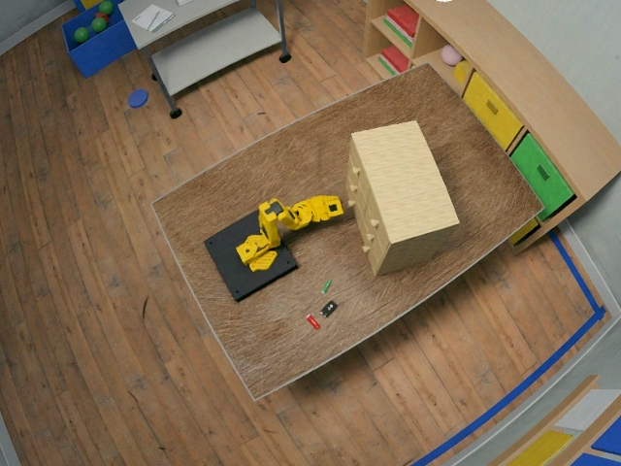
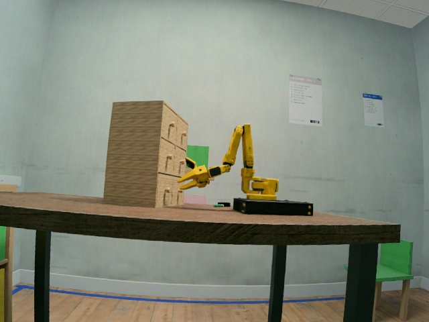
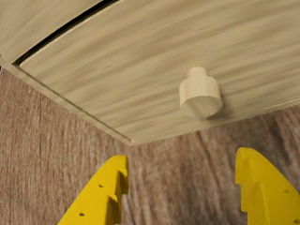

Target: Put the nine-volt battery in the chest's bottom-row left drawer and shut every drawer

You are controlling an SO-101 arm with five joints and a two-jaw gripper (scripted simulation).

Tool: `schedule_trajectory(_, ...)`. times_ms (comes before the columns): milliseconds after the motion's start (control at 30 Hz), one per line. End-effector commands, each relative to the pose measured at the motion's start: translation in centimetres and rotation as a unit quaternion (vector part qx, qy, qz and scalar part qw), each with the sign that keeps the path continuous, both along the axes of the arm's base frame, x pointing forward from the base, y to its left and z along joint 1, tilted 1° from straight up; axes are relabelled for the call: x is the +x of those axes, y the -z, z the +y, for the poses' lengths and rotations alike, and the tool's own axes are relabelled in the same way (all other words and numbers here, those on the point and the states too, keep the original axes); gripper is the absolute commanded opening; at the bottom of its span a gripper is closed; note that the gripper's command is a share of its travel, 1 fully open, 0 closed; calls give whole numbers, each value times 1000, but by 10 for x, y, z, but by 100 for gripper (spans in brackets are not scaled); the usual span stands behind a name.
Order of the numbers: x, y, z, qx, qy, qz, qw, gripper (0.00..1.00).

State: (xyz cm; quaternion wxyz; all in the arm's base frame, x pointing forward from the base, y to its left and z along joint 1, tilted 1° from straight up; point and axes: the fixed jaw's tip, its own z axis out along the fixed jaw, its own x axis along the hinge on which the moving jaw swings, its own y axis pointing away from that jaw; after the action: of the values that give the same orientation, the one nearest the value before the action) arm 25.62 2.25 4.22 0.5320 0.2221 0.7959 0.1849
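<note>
The wooden chest (image 1: 401, 181) (image 2: 138, 152) stands on the table with all its drawers shut. My gripper (image 1: 343, 206) (image 2: 180, 183) (image 3: 182, 165) is open and empty. It is low in front of the left drawer of the bottom row (image 3: 157, 63), a little short of it. The drawer's knob (image 3: 201, 93) lies just ahead of the fingertips and above the gap between them. The black nine-volt battery (image 1: 328, 309) (image 2: 224, 204) lies on the table near the front edge, away from the gripper.
A green battery (image 1: 326, 286) (image 2: 218, 204) and a red battery (image 1: 312, 321) lie beside the nine-volt one. The arm's black base plate (image 1: 225, 250) (image 2: 273, 206) sits left of the chest. The table edge (image 1: 320, 361) runs close to the batteries.
</note>
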Motion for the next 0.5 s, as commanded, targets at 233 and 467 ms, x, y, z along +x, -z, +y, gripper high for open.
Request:
schedule_trajectory(233, 3, -1, -2, 5, 7, -4, 1000, 21)
schedule_trajectory(467, 3, -1, -3, 5, 7, -4, 1000, 21)
